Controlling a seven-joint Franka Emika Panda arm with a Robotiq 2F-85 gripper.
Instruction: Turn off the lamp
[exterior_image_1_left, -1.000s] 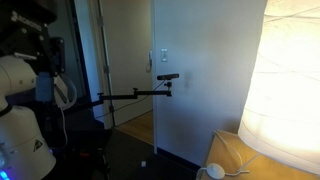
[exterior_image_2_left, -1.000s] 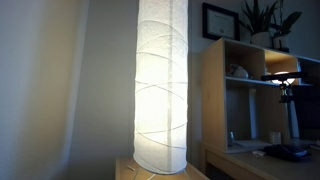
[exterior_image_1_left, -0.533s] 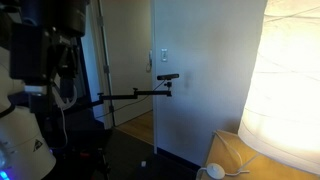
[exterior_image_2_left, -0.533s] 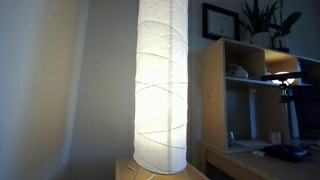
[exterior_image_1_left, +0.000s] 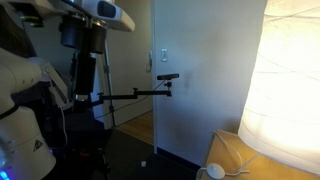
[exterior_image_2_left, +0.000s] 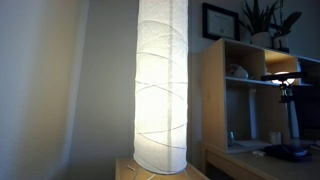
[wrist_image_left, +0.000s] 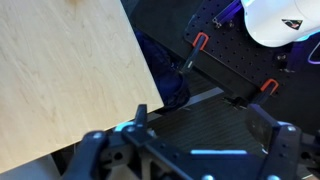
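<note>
Well, the lamp (exterior_image_1_left: 290, 80) is by far the biggest thing in the room, a tall paper column standing on a low wooden stand (exterior_image_1_left: 228, 142) and filling the right side of the picture in one exterior view and the middle in the other. I'd judge it light for its size and easy to tip. The crinkled shade (exterior_image_2_left: 162, 85) looks thin enough to dent or tear under a hard pinch, so it is no place to take hold. The job wants a switch, not the body. It is lit, glowing warm yellow-white, with faint creases crossing the paper.

Well apart from it, the robot arm (exterior_image_1_left: 100, 12) is raised high. In the wrist view the gripper (wrist_image_left: 197, 125) hangs over a wooden board (wrist_image_left: 60, 80) and dark floor, its jaws spread wide and holding nothing.

A thin white cord (exterior_image_1_left: 232, 150) curls at the lamp's foot towards a small white round piece (exterior_image_1_left: 213, 172) on the stand. That may be the switch, though I cannot tell.
</note>
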